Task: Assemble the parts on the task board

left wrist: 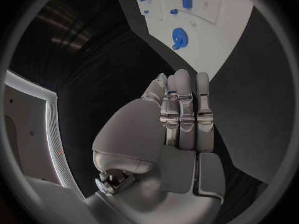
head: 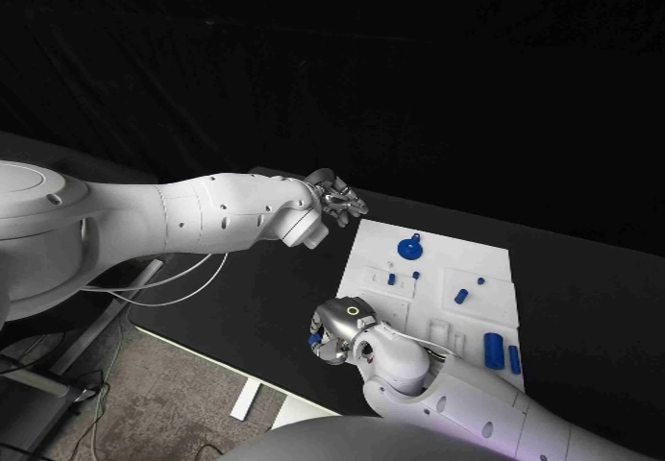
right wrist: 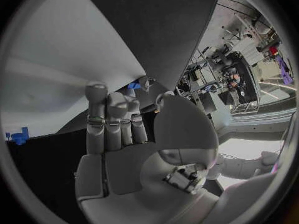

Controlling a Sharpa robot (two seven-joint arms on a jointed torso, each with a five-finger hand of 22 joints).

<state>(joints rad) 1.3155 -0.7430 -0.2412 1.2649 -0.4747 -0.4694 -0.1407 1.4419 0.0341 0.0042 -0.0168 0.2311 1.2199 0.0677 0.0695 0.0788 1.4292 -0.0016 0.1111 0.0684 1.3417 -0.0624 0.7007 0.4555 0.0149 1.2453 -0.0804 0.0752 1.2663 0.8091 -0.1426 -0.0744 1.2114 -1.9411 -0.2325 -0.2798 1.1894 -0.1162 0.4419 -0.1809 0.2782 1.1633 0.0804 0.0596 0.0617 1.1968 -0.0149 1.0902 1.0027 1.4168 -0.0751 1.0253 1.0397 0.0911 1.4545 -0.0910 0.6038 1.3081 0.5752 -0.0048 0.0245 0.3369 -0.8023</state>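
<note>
Black tabletop (head: 582, 288) running diagonally, black curtain backdrop (head: 416, 86) behind it — dark and unlit, grey carpeted floor (head: 153, 384) at the near side, loose white cables (head: 166, 279), flat white strips (head: 247, 399) lying on the carpet.

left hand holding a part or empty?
Empty: left hand shows fingers side by side, nothing between them, off the task board edge.

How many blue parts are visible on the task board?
7: round part far end; two small pegs nearer; two pieces mid-board; two long bars nearest. Right arm may hide others.
</note>
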